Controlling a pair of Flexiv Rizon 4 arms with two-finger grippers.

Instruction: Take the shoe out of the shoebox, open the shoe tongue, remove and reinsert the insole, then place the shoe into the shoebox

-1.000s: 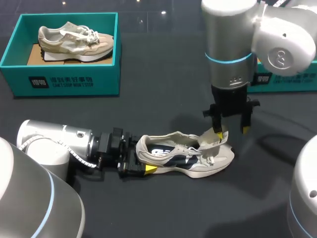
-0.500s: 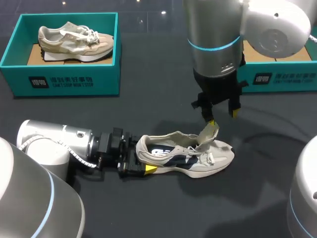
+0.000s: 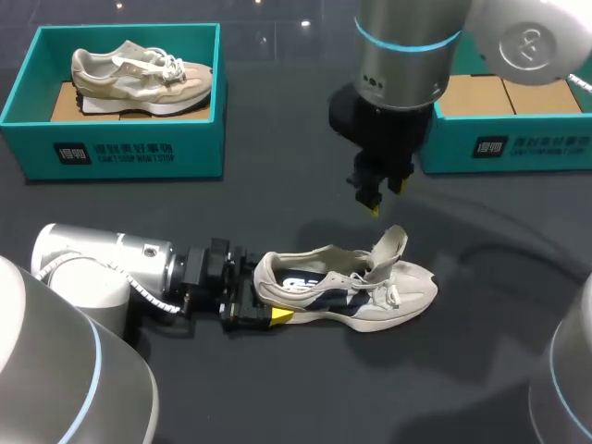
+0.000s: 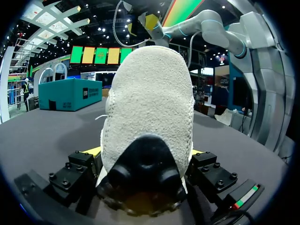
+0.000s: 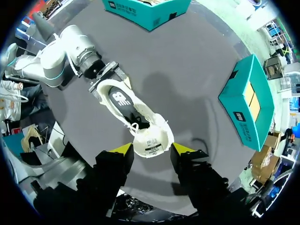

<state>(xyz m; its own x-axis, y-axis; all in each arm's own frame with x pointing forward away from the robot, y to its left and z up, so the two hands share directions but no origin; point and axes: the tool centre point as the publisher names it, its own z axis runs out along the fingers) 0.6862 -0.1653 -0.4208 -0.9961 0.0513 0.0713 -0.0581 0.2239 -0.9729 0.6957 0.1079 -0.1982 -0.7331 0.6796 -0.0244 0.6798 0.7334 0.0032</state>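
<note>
A beige and navy shoe (image 3: pixel 356 298) sits upright on the dark table, toe to the right, its tongue (image 3: pixel 388 248) pulled up and standing. My left gripper (image 3: pixel 252 302) is shut on the shoe's heel (image 4: pixel 147 108), which fills the space between its yellow tips. My right gripper (image 3: pixel 375 196) hangs above the table, over and clear of the tongue, open and holding nothing. The right wrist view looks straight down on the shoe (image 5: pixel 136 117), with the right gripper (image 5: pixel 151 150) high over its tongue.
A teal shoebox (image 3: pixel 111 148) at the back left holds a second beige shoe (image 3: pixel 139 79). Another teal shoebox (image 3: pixel 527 143) stands at the back right, partly behind my right arm. The table in front of the shoe is bare.
My right gripper has let the tongue go and risen up and back to the left, its fingers drawing closer. The tongue stays raised. The left gripper and shoe have not moved.
</note>
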